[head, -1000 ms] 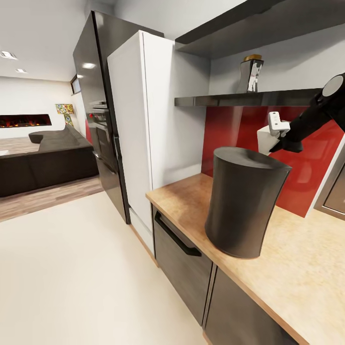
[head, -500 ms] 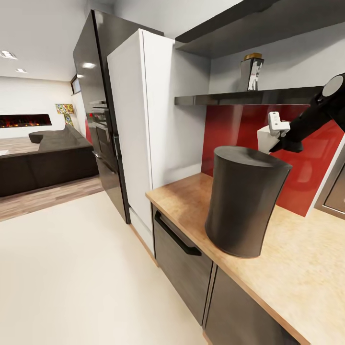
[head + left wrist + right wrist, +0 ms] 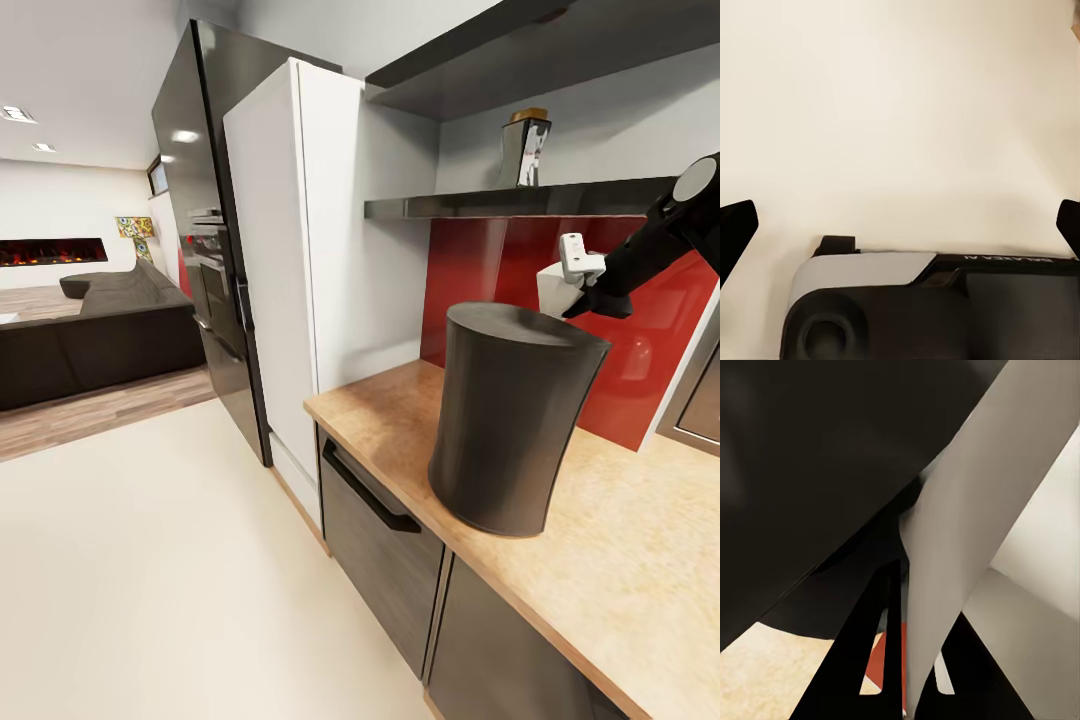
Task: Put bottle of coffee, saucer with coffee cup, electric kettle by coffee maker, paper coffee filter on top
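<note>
Filter point(image 3: 553, 288): white folded paper, pinched in the right pincer point(image 3: 578, 300), fingers pressed together on it, held just above and behind the flat top of the coffee maker point(image 3: 510, 420). Risk, judged: let go this far back, the sheet may slide off the rear edge toward the red panel point(image 3: 470, 275). Maker stands on the bench point(image 3: 620, 540). Bottle point(image 3: 526, 150) sits on the shelf point(image 3: 520, 205) above. Left pincer point(image 3: 900, 225): spread, holding nothing, over pale floor.
</note>
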{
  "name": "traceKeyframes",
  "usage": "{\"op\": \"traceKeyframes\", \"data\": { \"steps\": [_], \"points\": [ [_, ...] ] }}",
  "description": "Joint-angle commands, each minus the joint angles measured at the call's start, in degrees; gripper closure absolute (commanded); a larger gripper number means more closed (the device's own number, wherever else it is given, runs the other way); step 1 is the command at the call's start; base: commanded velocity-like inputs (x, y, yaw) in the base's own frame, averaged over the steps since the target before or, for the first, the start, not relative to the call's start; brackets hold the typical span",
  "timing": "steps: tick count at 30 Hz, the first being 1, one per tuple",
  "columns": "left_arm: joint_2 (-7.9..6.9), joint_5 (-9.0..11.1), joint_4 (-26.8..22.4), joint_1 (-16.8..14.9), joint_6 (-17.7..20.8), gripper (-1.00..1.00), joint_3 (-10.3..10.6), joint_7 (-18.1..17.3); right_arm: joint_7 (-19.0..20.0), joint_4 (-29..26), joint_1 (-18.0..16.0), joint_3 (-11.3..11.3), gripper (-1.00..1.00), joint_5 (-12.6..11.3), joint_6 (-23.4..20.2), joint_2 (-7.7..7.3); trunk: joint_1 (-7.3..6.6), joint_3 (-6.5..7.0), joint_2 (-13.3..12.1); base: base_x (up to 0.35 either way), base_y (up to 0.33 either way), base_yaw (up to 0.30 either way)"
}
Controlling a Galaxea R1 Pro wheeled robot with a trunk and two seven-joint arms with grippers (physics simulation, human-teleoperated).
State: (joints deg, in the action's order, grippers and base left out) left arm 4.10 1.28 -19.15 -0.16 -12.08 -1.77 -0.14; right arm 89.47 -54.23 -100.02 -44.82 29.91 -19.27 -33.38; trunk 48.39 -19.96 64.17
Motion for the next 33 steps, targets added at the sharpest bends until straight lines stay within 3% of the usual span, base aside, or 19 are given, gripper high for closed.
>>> {"op": "traceKeyframes", "data": {
  "steps": [1,33],
  "points": [
    [0.03,0.1,0.0,0.0,-0.1,-1.0,-0.2,0.0,0.2,-0.1,-0.1,-0.2,1.0,0.1,-0.8,-0.04,0.01,-0.07,0.1,0.0,0.0,0.0],
    [0.03,0.1,0.0,0.0,-0.1,-1.0,-0.1,0.0,0.2,0.2,-0.1,-0.1,1.0,0.1,-0.8,-0.12,0.01,-0.07,0.1,0.0,0.0,0.0]
  ]
}}
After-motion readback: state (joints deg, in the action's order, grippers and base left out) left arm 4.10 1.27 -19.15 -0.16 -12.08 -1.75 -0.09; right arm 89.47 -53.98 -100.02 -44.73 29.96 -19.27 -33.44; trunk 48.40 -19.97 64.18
